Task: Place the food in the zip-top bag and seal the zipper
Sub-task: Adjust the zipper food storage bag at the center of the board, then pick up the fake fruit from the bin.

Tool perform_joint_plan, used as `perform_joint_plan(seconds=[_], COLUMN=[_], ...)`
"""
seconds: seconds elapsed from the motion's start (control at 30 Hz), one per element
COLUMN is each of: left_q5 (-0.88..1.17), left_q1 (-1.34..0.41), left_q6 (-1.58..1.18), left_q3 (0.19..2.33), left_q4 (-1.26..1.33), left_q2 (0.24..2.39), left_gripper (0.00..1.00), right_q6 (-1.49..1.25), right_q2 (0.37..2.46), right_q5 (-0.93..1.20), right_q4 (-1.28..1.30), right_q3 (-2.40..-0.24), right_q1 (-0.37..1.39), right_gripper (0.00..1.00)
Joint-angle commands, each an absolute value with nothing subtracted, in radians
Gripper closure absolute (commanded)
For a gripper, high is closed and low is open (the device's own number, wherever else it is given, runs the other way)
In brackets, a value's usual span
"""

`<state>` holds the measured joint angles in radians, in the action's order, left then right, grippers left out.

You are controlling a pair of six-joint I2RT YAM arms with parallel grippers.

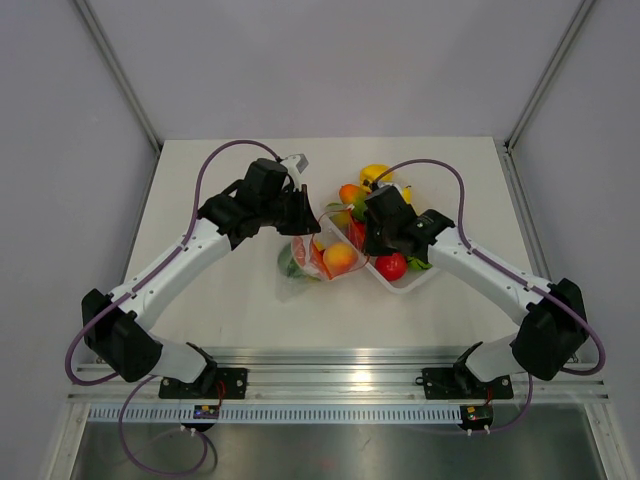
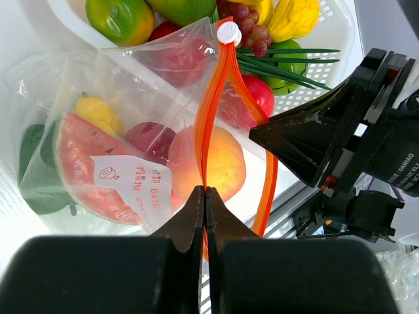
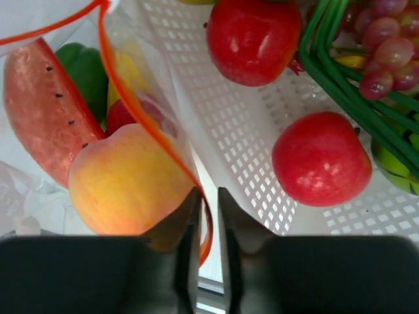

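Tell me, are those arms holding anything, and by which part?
The left fingers pinch the zipper of the zip-top bag on one lip. The right fingers straddle the other lip; whether they grip it cannot be told.

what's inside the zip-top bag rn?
Through the clear zip-top bag: watermelon slice, peach, yellow piece, dark red fruit, green piece. Anything behind them or the white label is hidden.

Clear zip-top bag (image 2: pixel 98 85) holds peach (image 2: pixel 219 163) and watermelon (image 2: pixel 82 163); zipper (image 2: pixel 213 111) unsealed.
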<state>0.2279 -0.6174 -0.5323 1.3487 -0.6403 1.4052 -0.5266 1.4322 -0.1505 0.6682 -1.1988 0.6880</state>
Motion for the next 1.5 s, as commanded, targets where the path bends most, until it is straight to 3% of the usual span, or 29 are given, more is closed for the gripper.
perform_joint_plan(seconds=[0.0,0.03,0.1,0.4,0.53,0.57,0.6,0.63,0.73,0.83,1.1,1.27,1.47], left_q5=[0.229,0.222,0.201,0.069,0.087,0.095,0.116,0.129,0.129,0.127,0.141,0.143,0.150], left_q1=[-0.614,-0.614,-0.611,-0.558,-0.558,-0.558,-0.560,-0.560,-0.561,-0.563,-0.561,-0.561,-0.561], left_q6=[-0.540,-0.538,-0.531,-0.552,-0.557,-0.564,-0.574,-0.577,-0.581,-0.577,-0.580,-0.581,-0.587], left_q3=[1.370,1.370,1.377,1.388,1.379,1.373,1.364,1.350,1.338,1.356,1.356,1.348,1.330], left_q4=[-0.607,-0.609,-0.624,-0.647,-0.650,-0.647,-0.637,-0.631,-0.617,-0.621,-0.612,-0.603,-0.591], left_q2=[1.384,1.375,1.367,1.259,1.313,1.327,1.347,1.353,1.347,1.353,1.356,1.342,1.344], left_gripper=[1.00,1.00,1.00,1.00,1.00,1.00,1.00,1.00,1.00,1.00,1.00,1.00,1.00], right_q6=[-0.528,-0.526,-0.525,-0.535,-0.522,-0.514,-0.508,-0.503,-0.477,-0.454,-0.491,-0.492,-0.514], right_q2=[1.398,1.402,1.410,1.359,1.478,1.505,1.520,1.528,1.459,1.370,1.214,1.268,1.367], right_q5=[-0.063,-0.048,-0.015,0.058,0.048,0.061,0.064,0.064,0.011,-0.072,-0.069,-0.061,-0.077], right_q4=[0.543,0.540,0.551,0.425,0.440,0.454,0.484,0.494,0.506,0.509,0.540,0.644,0.681], right_q3=[-1.207,-1.215,-1.253,-1.279,-1.305,-1.337,-1.350,-1.359,-1.358,-1.333,-1.157,-1.129,-1.114], right_q1=[0.684,0.684,0.684,0.693,0.692,0.692,0.692,0.692,0.692,0.667,0.502,0.472,0.472], right_gripper=[0.83,0.92,1.00,1.00,1.00,0.98,0.90,0.71,0.42,0.33,0.32,0.31,0.20])
